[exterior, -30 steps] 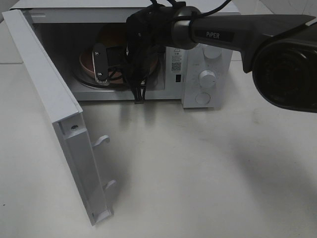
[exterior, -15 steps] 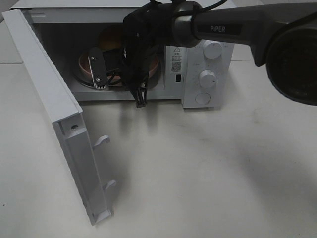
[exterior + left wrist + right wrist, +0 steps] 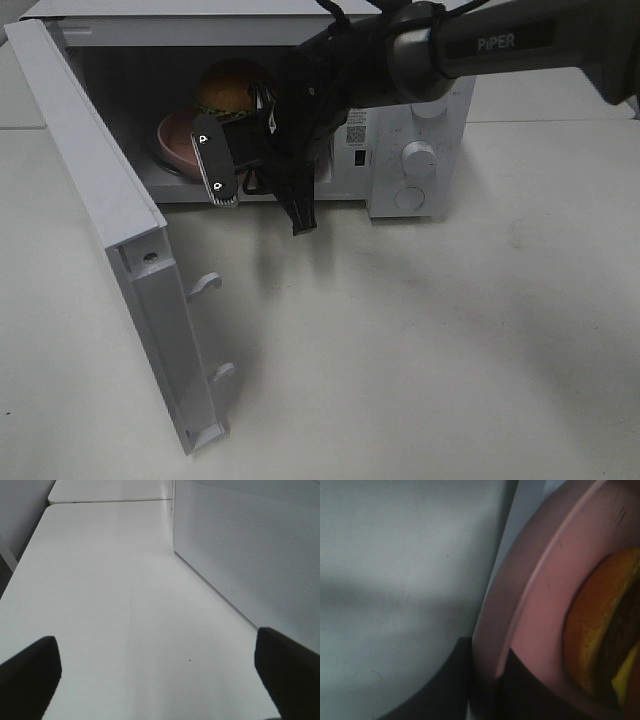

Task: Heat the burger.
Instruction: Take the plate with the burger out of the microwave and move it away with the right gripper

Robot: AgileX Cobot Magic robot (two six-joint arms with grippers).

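The white microwave [image 3: 410,150] stands on the pale table [image 3: 420,340] with its door [image 3: 110,230] swung wide, and the dark right arm [image 3: 480,45] reaches across into the mouth of the cavity. Inside sits the burger [image 3: 232,92] on its pink plate [image 3: 180,140], and the right gripper [image 3: 485,680] is clamped on that plate's rim. The left gripper [image 3: 160,675] hangs over bare table beside the microwave, jaws spread wide, nothing in them.

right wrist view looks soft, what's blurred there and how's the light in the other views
Right wrist view: pink plate and burger too close, blurred, dim. Exterior high view: sharp, microwave interior shadowed by its own walls and roof. Left wrist view: evenly lit table, dark defocused jaws at the corners.
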